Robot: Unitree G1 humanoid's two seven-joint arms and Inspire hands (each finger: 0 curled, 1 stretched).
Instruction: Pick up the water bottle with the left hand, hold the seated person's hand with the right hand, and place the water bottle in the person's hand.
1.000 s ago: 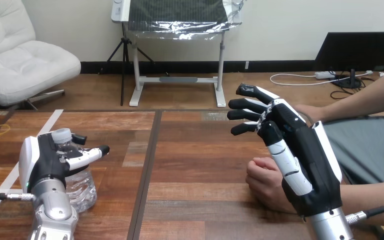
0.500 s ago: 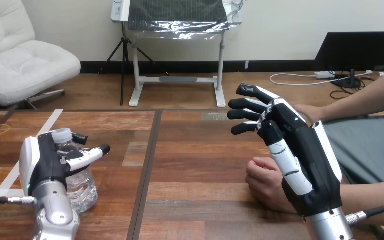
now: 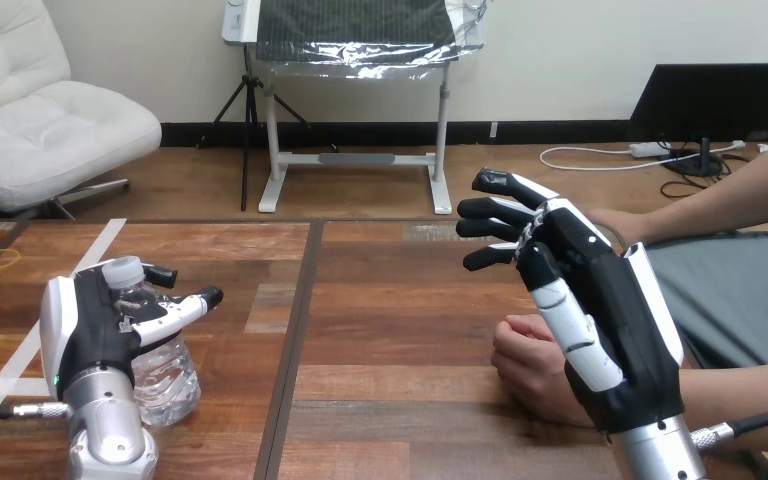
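A clear water bottle [image 3: 165, 372] with a pale cap stands on the wooden table [image 3: 390, 300] near its front left. My left hand [image 3: 95, 325] is around the bottle's upper part, thumb straight on the near side and fingertips showing beyond the cap; it is closed on the bottle. My right hand [image 3: 600, 300] is raised at the right, fingers straight and spread, pointing left. Just below and left of it, the person's hand [image 3: 528, 362] rests on the table as a loose fist, partly hidden behind my right hand. I cannot tell whether they touch.
The person's other forearm [image 3: 720, 205] reaches in from the right edge above the table's far side. A small yellow ring [image 3: 0, 259] lies at the far left. A strip of pale tape [image 3: 30, 340] runs across the left boards.
My left forearm has shifted slightly to the right, with the hand staying at the bottle. The right hand and the person's hand have not moved.
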